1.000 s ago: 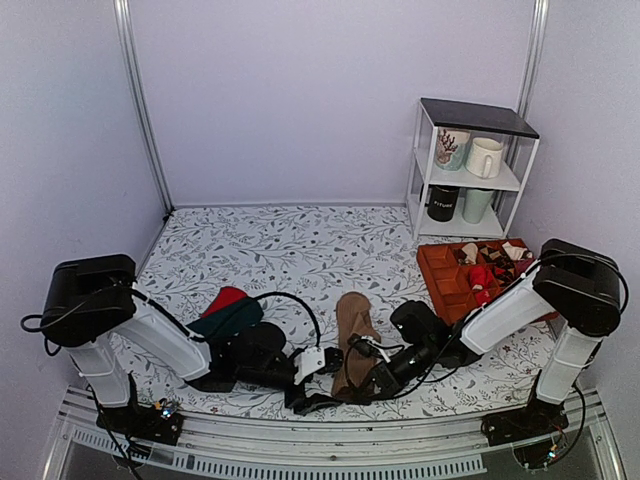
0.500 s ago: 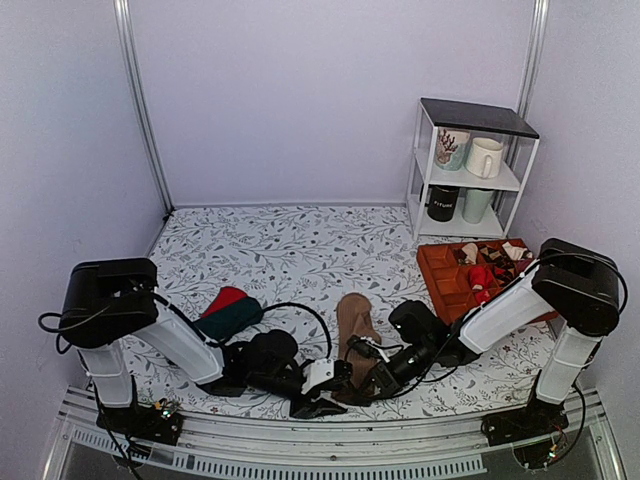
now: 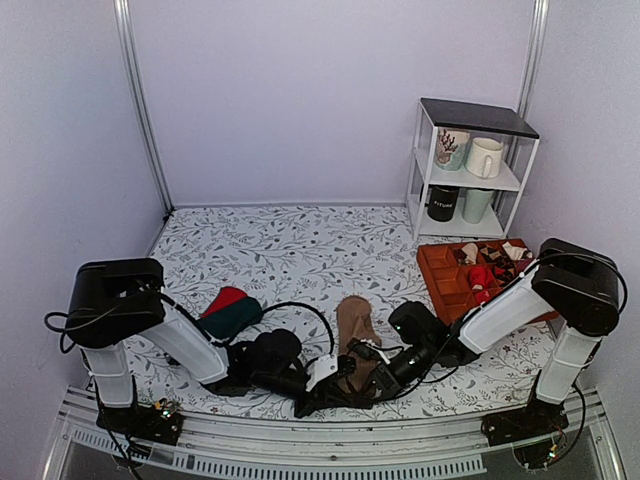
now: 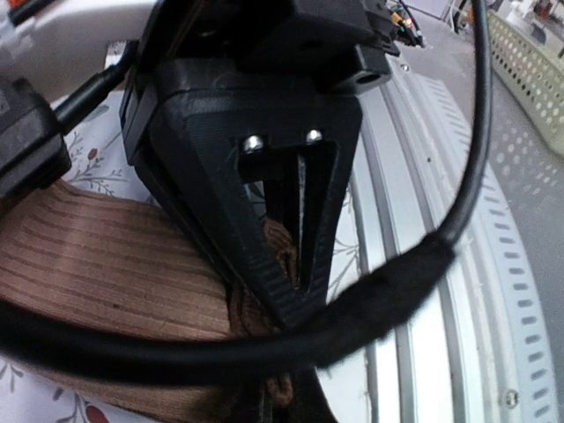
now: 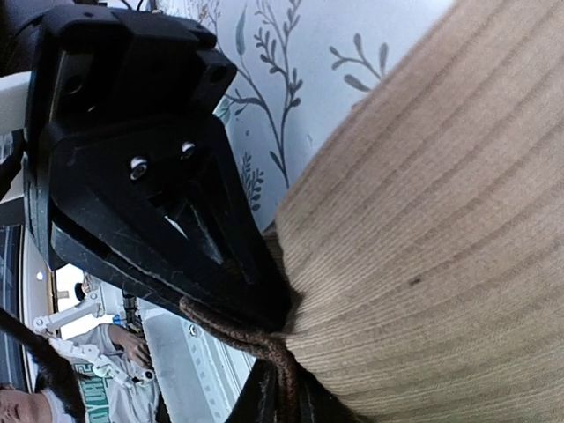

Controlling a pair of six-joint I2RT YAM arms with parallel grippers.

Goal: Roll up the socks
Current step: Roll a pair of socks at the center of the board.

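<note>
Two arms meet low on the worktop (image 3: 260, 250) in the top view. The socks (image 3: 355, 325) lie there as a flat tan strip left of the orange tray (image 3: 445, 285). The left gripper (image 3: 322, 390) and right gripper (image 3: 365, 378) are at the strip's end farthest from that tray.

In the left wrist view, bunched ribbed knit sits at the jaws, and they are clenched.

In the right wrist view, the jaws are pinched onto the dark cuff edge.
</note>
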